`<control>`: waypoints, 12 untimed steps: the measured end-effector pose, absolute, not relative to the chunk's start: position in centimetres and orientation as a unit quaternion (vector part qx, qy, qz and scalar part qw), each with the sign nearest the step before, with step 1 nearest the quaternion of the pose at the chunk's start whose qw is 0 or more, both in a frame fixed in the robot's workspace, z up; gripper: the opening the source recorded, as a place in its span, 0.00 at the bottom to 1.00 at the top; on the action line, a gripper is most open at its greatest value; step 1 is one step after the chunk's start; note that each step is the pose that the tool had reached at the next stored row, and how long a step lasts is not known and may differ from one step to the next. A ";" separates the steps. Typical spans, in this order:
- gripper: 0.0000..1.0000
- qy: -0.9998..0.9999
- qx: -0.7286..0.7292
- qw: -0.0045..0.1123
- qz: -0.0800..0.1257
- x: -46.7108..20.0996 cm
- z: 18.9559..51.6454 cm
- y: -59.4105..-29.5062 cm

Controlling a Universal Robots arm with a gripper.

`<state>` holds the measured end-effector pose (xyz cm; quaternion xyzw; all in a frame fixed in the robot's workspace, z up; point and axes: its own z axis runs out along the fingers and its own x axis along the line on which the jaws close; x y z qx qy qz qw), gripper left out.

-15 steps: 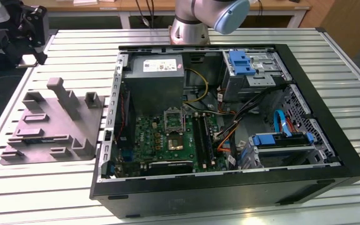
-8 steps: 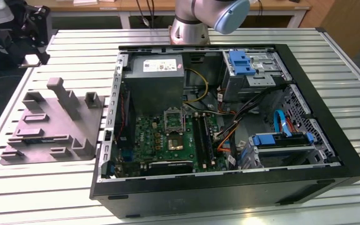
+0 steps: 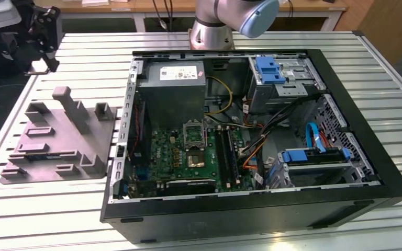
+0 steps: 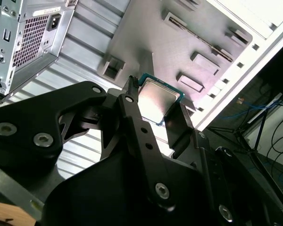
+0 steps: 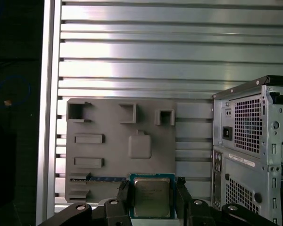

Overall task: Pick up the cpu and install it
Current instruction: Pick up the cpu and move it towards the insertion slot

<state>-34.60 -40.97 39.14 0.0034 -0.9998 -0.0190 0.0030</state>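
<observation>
Two fingers (image 5: 124, 195) of the end effector (image 5: 152, 187) clamp the cpu (image 5: 152, 200) by opposite edges. The cpu is held off the tabletop (image 5: 132, 47), seen against the grey fixture (image 5: 108, 155), near the computer case (image 5: 245, 141).

a pale silver-grey top with a teal edge is seen on the cpu (image 5: 151, 197); the gripper (image 4: 156, 98) is black. the fixture (image 3: 54, 141) is shown in plain matte grey, the table (image 3: 40, 209) in ribbed silver stripes. a green board (image 3: 169, 154), blue clips (image 3: 269, 70) and yellow wires (image 3: 223, 97) are seen inside the black computer case (image 3: 257, 212).
</observation>
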 end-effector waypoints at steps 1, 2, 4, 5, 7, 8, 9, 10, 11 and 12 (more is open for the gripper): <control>0.47 -1.000 0.003 0.003 -0.019 -34.5 39.1 -41.0; 0.47 -1.000 0.003 0.003 -0.019 -34.5 39.1 -41.0; 0.47 -1.000 0.003 0.003 -0.019 -34.3 39.1 -41.0; 0.47 -1.000 0.003 0.003 -0.019 -34.2 39.1 -41.0; 0.47 -1.000 0.003 0.003 -0.019 -34.1 39.1 -41.0; 0.47 -1.000 0.003 0.003 -0.019 -34.0 39.1 -41.0; 0.47 -1.000 0.003 0.003 -0.019 -33.9 39.1 -41.0; 0.47 -1.000 0.003 0.003 -0.019 -33.8 39.1 -41.0; 0.47 -1.000 0.003 0.003 -0.019 -33.8 39.1 -41.0; 0.47 -1.000 0.003 0.003 -0.019 -33.7 39.1 -41.0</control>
